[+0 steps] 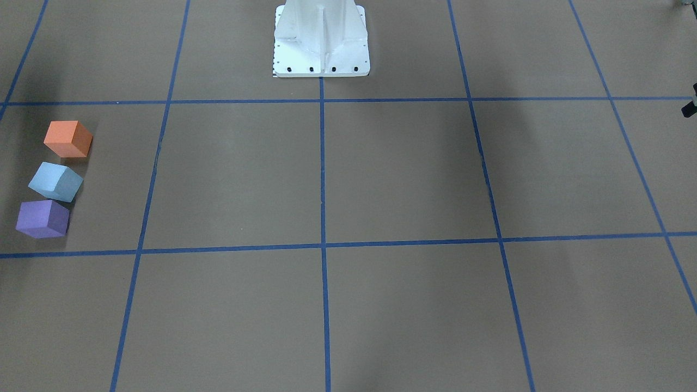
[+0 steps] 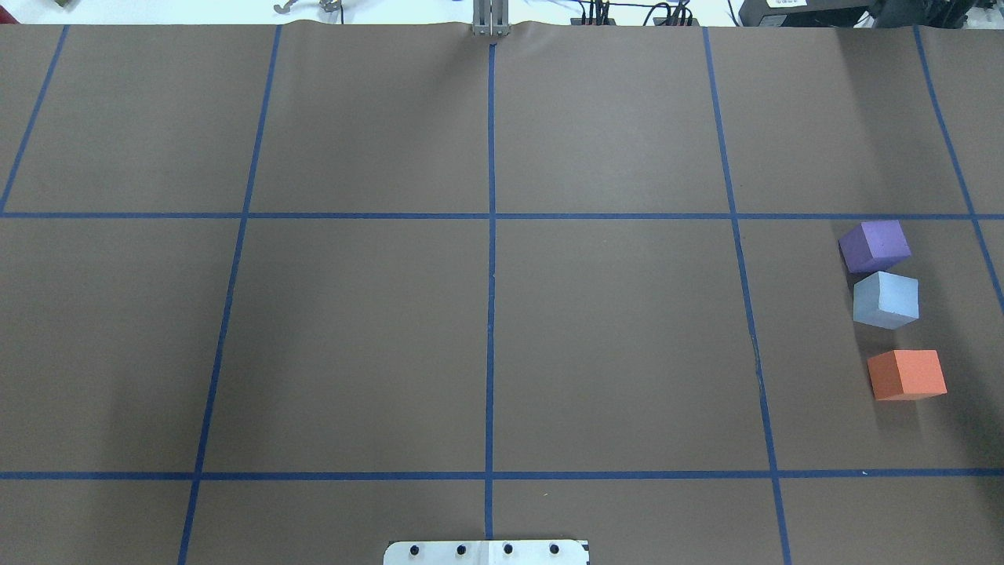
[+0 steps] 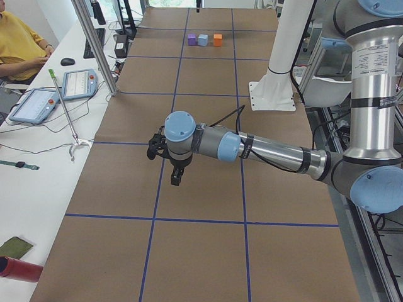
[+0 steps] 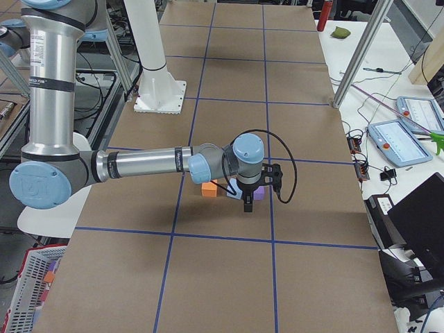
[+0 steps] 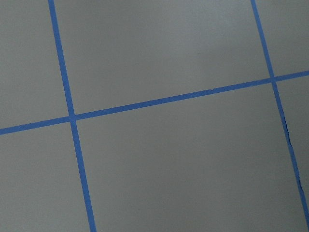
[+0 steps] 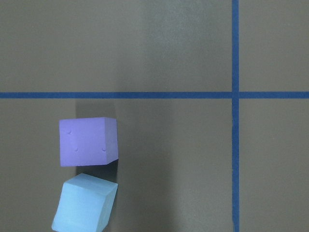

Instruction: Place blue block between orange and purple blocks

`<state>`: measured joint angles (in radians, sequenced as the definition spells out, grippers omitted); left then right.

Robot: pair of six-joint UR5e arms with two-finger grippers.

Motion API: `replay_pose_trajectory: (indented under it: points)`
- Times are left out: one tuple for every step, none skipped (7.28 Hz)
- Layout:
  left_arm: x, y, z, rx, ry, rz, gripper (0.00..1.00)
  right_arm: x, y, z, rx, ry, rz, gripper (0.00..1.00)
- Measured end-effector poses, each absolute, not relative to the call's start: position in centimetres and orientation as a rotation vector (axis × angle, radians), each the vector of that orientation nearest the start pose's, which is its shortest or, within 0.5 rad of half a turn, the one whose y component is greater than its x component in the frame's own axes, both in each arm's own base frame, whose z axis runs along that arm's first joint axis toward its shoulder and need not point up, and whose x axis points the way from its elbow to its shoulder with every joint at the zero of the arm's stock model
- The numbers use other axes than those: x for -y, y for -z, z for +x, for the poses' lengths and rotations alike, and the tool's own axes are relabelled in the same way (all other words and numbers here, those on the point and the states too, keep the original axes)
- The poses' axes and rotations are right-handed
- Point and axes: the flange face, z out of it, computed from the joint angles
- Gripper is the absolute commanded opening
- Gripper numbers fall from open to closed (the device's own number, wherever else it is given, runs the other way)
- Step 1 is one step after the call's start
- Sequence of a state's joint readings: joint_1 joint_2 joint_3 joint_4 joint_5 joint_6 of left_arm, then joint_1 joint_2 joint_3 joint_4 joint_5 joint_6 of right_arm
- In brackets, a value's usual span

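Robotics lab (taped grid (image 2: pixel 491 216), teach pendants (image 3: pixel 79 83))

Left gripper (image 3: pixel 177 177) hanging downward, right gripper (image 4: pixel 248 204) hanging downward, jaws' state unclear

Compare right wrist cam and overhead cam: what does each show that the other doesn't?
Right wrist only: close-up detail, with small dimples on top of the purple block.
Overhead only: the orange block, the robot base plate, and the whole row of three with the blue block in the middle.
Both: purple block and blue block close together, the blue one skewed relative to the purple, plus blue tape lines on the brown table.
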<state>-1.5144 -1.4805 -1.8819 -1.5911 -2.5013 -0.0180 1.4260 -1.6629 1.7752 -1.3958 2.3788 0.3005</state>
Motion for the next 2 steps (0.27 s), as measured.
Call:
replay_pose_trajectory:
  points:
    - [45.61, -53.52, -2.79, -0.933, -0.147, 0.187, 1.00, 47.05, -57.83, -0.65, 0.842, -0.031, 0.090, 1.00]
    - [45.55, -53.52, -2.80, -0.933, -0.147, 0.188, 1.00, 47.07, -57.90, -0.65, 0.841, -0.033, 0.089, 1.00]
